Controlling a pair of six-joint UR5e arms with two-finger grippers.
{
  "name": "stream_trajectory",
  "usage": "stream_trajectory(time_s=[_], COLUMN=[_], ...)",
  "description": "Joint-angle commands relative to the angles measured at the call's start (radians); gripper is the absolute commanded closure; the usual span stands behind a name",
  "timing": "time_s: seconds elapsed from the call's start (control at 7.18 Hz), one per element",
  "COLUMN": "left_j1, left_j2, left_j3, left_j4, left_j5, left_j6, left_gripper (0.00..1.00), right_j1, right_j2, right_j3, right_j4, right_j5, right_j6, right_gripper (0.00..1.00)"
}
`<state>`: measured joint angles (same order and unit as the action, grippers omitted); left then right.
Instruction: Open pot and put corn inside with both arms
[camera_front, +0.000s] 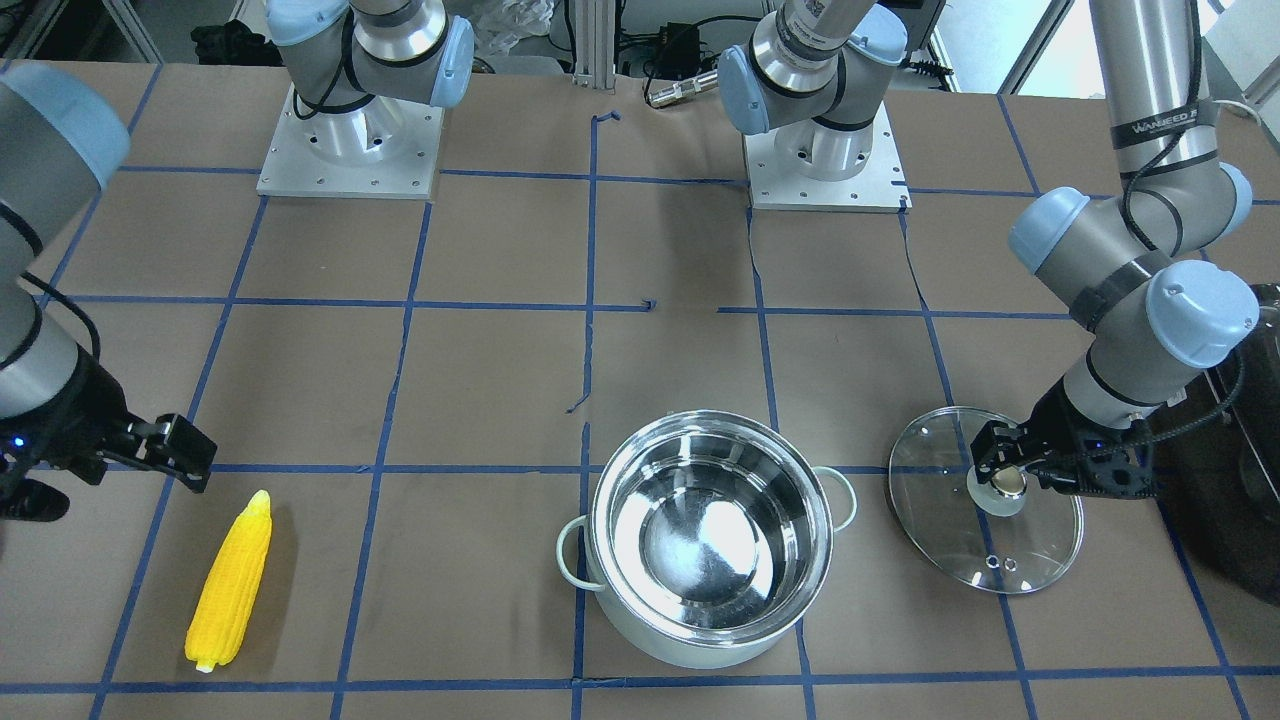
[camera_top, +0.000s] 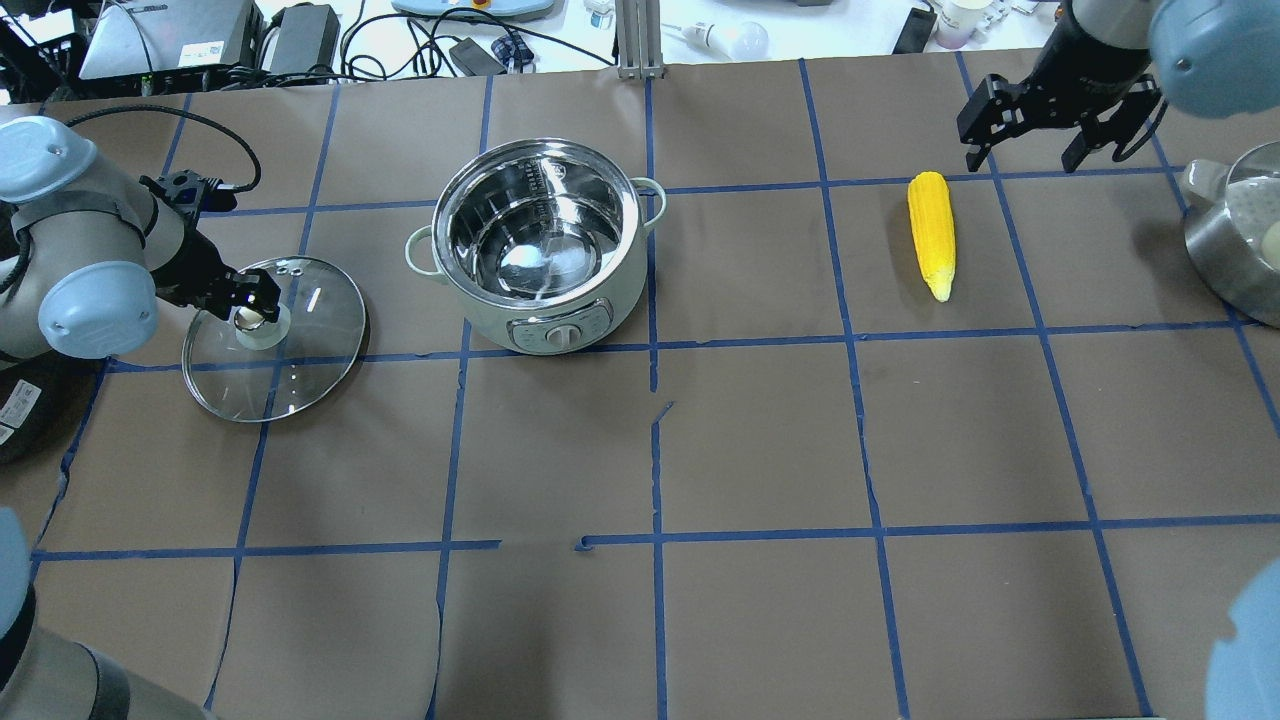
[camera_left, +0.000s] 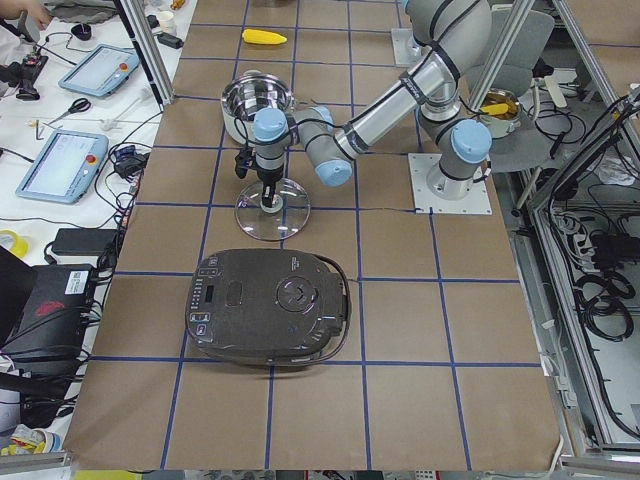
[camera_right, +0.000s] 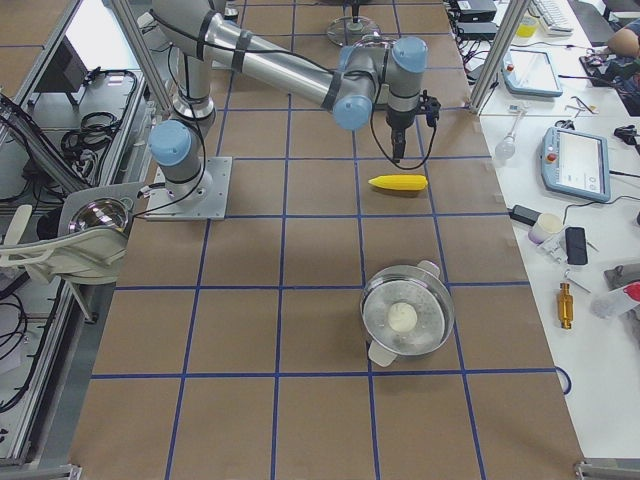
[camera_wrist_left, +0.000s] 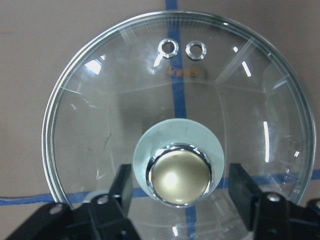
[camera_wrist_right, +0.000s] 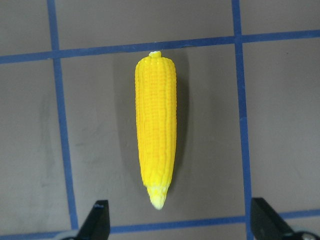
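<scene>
The mint-green pot (camera_front: 690, 640) stands open and empty at the table's middle; it also shows in the overhead view (camera_top: 540, 240). Its glass lid (camera_front: 940, 540) lies flat on the table beside it. My left gripper (camera_front: 1010, 470) is open, its fingers (camera_wrist_left: 125, 185) either side of the brass knob (camera_wrist_left: 180, 175) with a gap to it. The yellow corn (camera_top: 931, 235) lies on the table, far from the pot. My right gripper (camera_top: 1025, 150) is open and empty, hovering just past the corn's (camera_wrist_right: 156, 135) tapered tip.
A black appliance (camera_left: 270, 305) sits beyond the lid, close to my left arm's elbow. A second steel pot (camera_right: 405, 318) with a white lump inside stands at the right end. The two arm bases (camera_front: 350, 150) are at the robot's edge.
</scene>
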<state>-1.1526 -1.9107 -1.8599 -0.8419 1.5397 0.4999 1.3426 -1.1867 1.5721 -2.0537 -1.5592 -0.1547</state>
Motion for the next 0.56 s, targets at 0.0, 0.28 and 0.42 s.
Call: stream_trajectory(time_s=[0.0, 0.28, 0.42], left_j1=[-0.041, -0.19, -0.26], left_j2=[0.092, 0.204, 0.231], left_j3=[0.022, 0.23, 0.333], left_j4=[-0.114, -0.491, -0.635], left_j5=[-0.001, 0.011, 0.005], left_j6=[-0.007, -0.23, -0.348], left_gripper=[0.08, 0.08, 0.08], right_j1=[-0.002, 0.001, 0.003], right_j2=[0.126, 0.162, 0.182], right_j3=[0.032, 0.048, 0.049], right_j4=[-0.136, -0.207, -0.244], right_j5=[-0.001, 0.016, 0.018], right_j6=[-0.011, 0.001, -0.006], right_gripper=[0.0, 0.0, 0.02])
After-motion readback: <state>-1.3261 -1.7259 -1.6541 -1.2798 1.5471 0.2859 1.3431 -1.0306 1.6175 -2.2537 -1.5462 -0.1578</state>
